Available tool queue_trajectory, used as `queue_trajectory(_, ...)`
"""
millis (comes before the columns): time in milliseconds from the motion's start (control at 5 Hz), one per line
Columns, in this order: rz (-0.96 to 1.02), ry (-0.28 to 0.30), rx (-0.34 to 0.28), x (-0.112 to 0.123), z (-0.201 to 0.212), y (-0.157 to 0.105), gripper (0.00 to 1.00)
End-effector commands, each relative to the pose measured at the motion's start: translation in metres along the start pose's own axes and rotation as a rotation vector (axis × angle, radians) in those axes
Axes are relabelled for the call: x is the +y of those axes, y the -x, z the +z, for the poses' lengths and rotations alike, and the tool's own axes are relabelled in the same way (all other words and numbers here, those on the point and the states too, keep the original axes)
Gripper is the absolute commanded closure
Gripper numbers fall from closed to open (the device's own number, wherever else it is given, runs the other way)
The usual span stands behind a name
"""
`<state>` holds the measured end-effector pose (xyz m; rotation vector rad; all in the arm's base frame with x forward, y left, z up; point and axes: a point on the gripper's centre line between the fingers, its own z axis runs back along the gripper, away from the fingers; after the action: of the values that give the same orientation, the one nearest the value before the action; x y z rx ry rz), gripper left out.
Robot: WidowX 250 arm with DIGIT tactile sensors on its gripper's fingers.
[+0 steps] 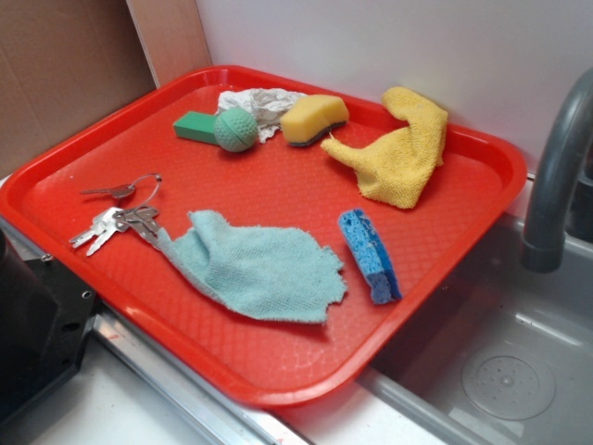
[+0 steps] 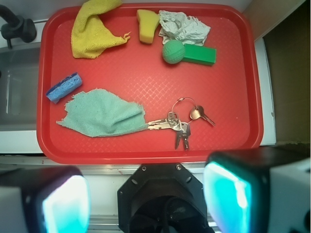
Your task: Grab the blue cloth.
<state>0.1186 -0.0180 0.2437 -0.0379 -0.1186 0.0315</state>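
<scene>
Fingers (image 2: pixel 68 204) spread apart, above tray edge; blue cloth (image 2: pixel 99 115) beyond, untouched.

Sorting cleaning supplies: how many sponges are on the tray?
2: a yellow sponge at the back beside the crumpled paper, and a blue sponge right of the blue cloth.

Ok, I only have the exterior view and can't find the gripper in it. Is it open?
Observer: Yes. In the wrist view the gripper is open, with nothing between its fingers.
Operator: Is it over the blue cloth?
Observer: No. It hangs high by the red tray's near rim; the blue cloth sits off its centreline, toward the blue sponge.
Operator: What lies nearer its centreline?
Observer: The keys, with their tips at the cloth's pointed end.
</scene>
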Motion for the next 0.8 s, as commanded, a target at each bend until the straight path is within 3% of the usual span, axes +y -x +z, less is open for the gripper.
queue_trajectory(0, 0.000, 0.000, 0.000, 0.000, 0.000, 0.000, 0.00)
queue_trajectory(200, 0.234, -0.146, 0.044, 0.030, -0.049, 0.003, 0.00)
queue_trajectory(400, 0.485, -0.155, -0.019, 0.015, -0.091, -0.010, 0.00)
queue_trajectory(600, 0.730, -0.198, 0.050, -0.012, -0.127, -0.020, 0.00)
